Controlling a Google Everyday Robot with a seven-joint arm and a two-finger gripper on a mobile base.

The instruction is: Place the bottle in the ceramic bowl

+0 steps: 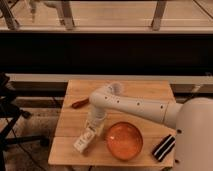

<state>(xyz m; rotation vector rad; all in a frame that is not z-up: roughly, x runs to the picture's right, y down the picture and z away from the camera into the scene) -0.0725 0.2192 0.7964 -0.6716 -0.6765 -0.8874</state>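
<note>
The bottle [84,141] is whitish with a pale label and lies on the wooden table [145,100] near its front left. My gripper [94,128] points down from the white arm and is shut on the bottle's upper right end. Just to the right of the bottle stands the ceramic bowl [124,141], orange, glossy and empty. The bottle still rests on the table, outside the bowl.
A clear plastic cup [116,89] stands behind the arm near the table's middle. A red-handled tool [80,103] lies at the left edge. A black striped object [163,147] lies at the front right corner. A dark ledge and railing run behind the table.
</note>
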